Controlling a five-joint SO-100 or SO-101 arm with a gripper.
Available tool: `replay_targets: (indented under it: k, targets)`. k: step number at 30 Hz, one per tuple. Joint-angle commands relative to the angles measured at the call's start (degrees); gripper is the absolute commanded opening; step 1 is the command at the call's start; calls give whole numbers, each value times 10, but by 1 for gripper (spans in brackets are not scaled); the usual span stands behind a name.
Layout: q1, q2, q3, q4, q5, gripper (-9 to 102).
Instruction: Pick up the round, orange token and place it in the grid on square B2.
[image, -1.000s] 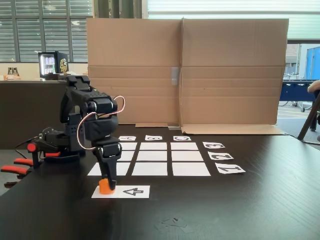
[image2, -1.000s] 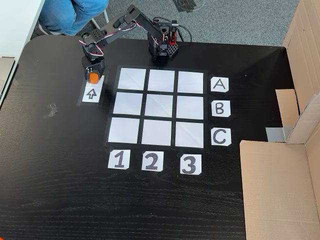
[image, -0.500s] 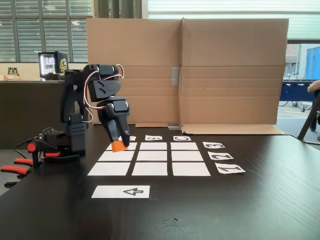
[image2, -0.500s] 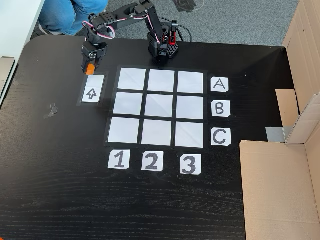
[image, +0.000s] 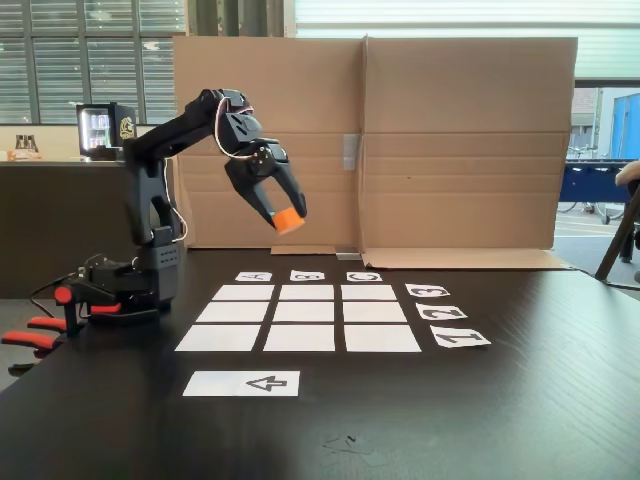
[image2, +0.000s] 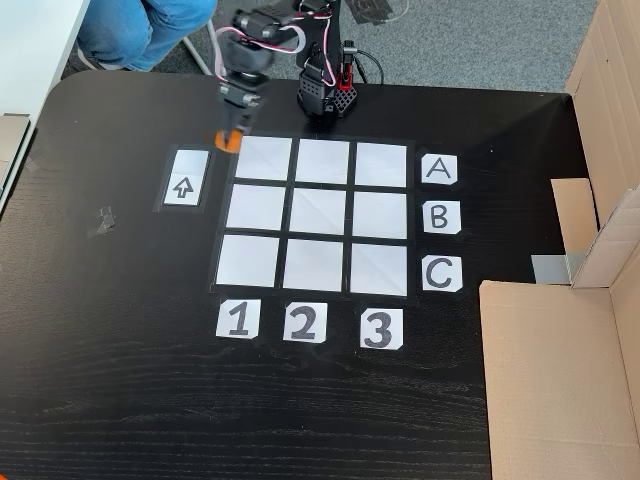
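Since the earlier frame, the pincer (image: 284, 218) has swung up off the arrow strip (image: 241, 383), clamped on the token (image: 288, 221), high above the counter (image: 520, 400). From above, blur hides the token (image2: 228, 139) at the grid (image2: 313, 215) corner; B2 (image2: 318, 212) lies bare.

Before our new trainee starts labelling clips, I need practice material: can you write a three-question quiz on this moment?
1. True or false: the token rests on the arrow strip.
2. Where is the gripper in the side-on fixed view? A) touching the table B) raised above the grid C) behind the cardboard
3. Fill in: all nine squares, centre square B2 included, are ___.

Key
1. False: the gripper holds it in the air.
2. B
3. bare, with nothing on them.
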Motion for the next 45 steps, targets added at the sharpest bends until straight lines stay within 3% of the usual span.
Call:
replay_targets:
  k: [1, 14, 45]
  targets:
    - [-64, 41, 4, 4, 28, 0]
    - [-227, -18, 71, 2, 124, 0]
    - [-243, -220, 171, -134, 207, 0]
